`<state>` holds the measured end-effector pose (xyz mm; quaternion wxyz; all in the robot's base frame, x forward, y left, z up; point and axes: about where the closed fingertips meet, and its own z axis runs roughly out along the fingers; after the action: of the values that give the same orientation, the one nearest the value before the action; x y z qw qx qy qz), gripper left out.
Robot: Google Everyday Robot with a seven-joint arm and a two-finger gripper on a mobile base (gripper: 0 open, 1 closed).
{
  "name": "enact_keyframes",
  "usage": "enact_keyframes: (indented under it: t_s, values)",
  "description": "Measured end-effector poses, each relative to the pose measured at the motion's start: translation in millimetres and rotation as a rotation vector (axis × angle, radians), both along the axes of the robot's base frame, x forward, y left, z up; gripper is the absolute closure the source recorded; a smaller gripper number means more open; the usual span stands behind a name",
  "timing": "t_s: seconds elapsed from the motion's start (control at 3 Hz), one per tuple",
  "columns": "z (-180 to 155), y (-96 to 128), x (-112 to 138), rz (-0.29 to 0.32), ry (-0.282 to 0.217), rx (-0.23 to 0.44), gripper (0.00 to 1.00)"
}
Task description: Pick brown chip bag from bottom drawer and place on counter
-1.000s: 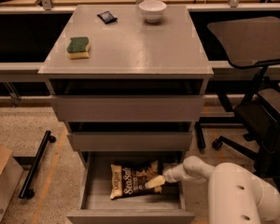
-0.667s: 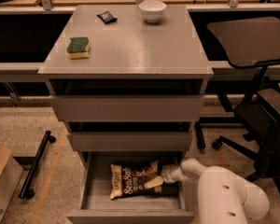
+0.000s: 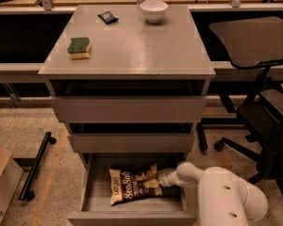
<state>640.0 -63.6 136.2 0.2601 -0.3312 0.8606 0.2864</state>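
Camera view, one gripper (image 3: 153,183) at one brown chip bag (image 3: 126,189), bottom drawer (image 3: 127,217)

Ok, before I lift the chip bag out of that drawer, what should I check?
1. Bottom drawer pulled open, brown chip bag lying flat inside: ok.
2. Gripper down in the drawer at the bag's right end: ok.
3. Firm grasp on the bag: cannot tell.
4. Middle drawer not pulled out over the bag: ok.
5. Landing spot on the counter: the sponge, black packet and bowl sit near its left and far edges, leaving the middle bare: ok.
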Motion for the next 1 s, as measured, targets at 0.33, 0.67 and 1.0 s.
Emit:
enact_keyframes:
  t_s: [0.33,0.67,1.0]
  values:
    - [1.1,9.7,-11.3,-0.006,0.004,-0.002,0.64]
    - [14.0,15.3,-20.0,-0.008,0.003,0.032,0.87]
    - [46.4,21.5,-32.8,0.042,0.048,0.052,1.00]
